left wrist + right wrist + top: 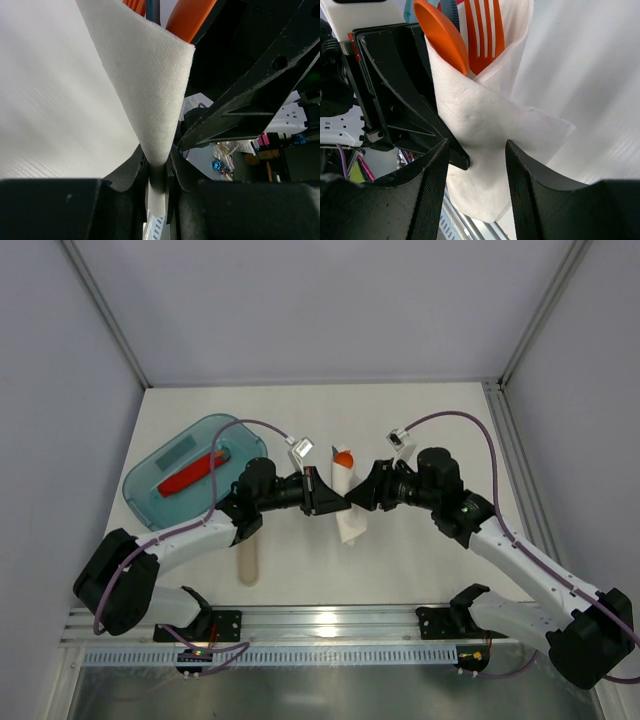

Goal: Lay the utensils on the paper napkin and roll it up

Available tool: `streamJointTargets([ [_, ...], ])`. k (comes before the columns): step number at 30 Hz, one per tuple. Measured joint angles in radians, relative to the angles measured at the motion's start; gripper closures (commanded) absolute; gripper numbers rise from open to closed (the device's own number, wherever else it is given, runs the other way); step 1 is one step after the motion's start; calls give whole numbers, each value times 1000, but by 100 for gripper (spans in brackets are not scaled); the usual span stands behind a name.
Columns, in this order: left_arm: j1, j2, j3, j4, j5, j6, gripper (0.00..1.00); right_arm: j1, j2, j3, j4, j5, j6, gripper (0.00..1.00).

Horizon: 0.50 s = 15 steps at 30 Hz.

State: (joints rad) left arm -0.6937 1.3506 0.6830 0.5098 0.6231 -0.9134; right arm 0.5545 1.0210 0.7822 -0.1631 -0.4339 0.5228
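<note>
The white paper napkin (346,505) is rolled round an orange spoon (442,37) and an orange fork (482,35); their orange ends (343,457) stick out of the roll's far end. My left gripper (330,502) is shut on the napkin roll (145,75), pinching its paper between the jaws (159,172). My right gripper (362,498) is open, its fingers standing either side of the roll (485,120) from the right, its midpoint (476,170) on the paper. The left gripper's black finger (410,115) presses the roll's left side.
A teal plastic tray (150,502) at the left holds a red piece (190,475). A beige stick-like utensil (248,562) lies on the table under the left arm. A metal rail (330,618) runs along the near edge.
</note>
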Motion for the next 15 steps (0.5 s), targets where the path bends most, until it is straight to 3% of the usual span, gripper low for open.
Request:
streamJointTargets([
  [15,-1,-19,0,48,39,-11,100,0,-61,-28,37,2,63,44],
])
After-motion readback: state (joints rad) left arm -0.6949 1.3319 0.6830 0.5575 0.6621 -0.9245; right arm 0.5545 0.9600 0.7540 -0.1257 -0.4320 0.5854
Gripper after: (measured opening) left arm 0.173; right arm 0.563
